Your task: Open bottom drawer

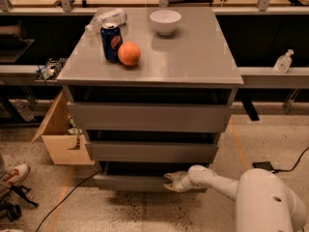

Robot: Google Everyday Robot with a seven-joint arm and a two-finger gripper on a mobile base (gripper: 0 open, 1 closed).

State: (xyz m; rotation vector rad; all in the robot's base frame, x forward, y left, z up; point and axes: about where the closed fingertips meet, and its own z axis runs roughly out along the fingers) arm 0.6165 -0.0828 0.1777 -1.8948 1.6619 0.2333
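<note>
Grey matte fronts make up the cabinet (227, 105), three drawers stacked under a flat grey top (193, 57). The bottom drawer (130, 182) is the lowest and narrowest front, just above the speckled floor (145, 211), with a dark gap along its upper edge. We cannot tell how far out it stands.

The gripper (167, 182) is at the right part of that front, touching it near the upper edge. Its two pale fingers (168, 177) point left and stand a little apart, one above the other, with nothing pinched between them that we can make out. The white arm (212, 178) runs from it to the right, into the rounded robot body (268, 202) at the lower right corner of the view.

On the surface, a blue can (111, 42) stands upright near the left edge, and an orange (129, 53) sits just beside it on the right. A white bowl (165, 21) stands near the back edge, around its middle. A clear plastic bottle (108, 18) lies on its side at the back left corner.

On the floor to the left of the cabinet, we see an open cardboard box (63, 146) and a black cable (63, 202).
</note>
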